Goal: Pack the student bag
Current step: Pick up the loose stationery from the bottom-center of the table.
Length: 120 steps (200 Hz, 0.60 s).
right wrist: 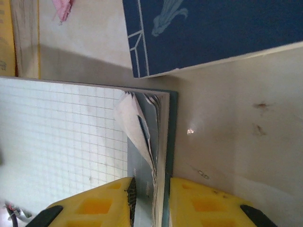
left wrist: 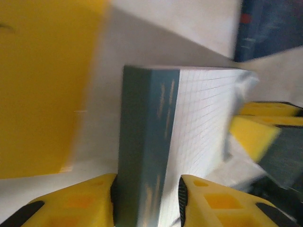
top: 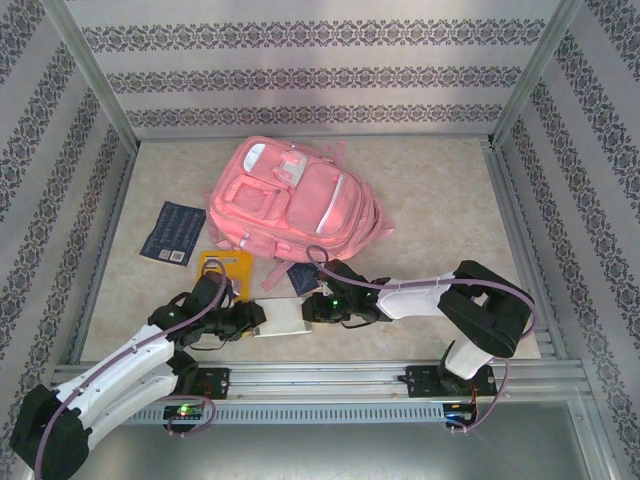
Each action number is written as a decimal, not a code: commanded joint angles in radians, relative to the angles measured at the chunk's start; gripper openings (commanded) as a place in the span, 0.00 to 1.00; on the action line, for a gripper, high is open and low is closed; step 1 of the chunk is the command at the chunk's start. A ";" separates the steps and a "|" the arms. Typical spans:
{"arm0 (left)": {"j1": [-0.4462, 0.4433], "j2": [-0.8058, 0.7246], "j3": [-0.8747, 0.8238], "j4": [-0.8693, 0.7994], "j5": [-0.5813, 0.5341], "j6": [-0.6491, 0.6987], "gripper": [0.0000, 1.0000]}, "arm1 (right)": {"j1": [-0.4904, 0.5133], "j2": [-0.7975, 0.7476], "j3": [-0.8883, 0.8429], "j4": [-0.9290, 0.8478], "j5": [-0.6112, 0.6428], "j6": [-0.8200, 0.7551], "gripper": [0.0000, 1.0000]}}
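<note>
left pincer (left wrist: 147, 182): straddles one edge of the grid notebook (left wrist: 199, 123), we cannot tell whether clamped | right pincer (right wrist: 151, 182): grasping the notebook's opposite edge | student bag (top: 290, 195): we locate it flat on the counter (top: 440, 200), beyond both

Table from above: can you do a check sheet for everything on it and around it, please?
Surface: beige table, few small marks.
Job's things: pink backpack lies at the back.
Clutter: squared notebook between the grippers; yellow packet, blue booklet, blue book nearby.
Grippers: left gripper around notebook's spine, grip unclear; right gripper shut on its page edge.
Cables: purple cable trails behind each gripper.
Surroundings: patterned walls, metal frame.
</note>
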<state>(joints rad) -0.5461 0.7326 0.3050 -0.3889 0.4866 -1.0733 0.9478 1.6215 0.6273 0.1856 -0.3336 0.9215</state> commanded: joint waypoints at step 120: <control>-0.023 0.009 0.123 0.118 0.091 0.101 0.00 | -0.090 -0.172 -0.102 -0.069 0.069 -0.013 0.50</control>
<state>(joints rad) -0.5564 0.7696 0.3416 -0.2539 0.5579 -1.0519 0.8982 1.5604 0.5762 0.2050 -0.3153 0.9161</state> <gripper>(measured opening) 0.113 0.436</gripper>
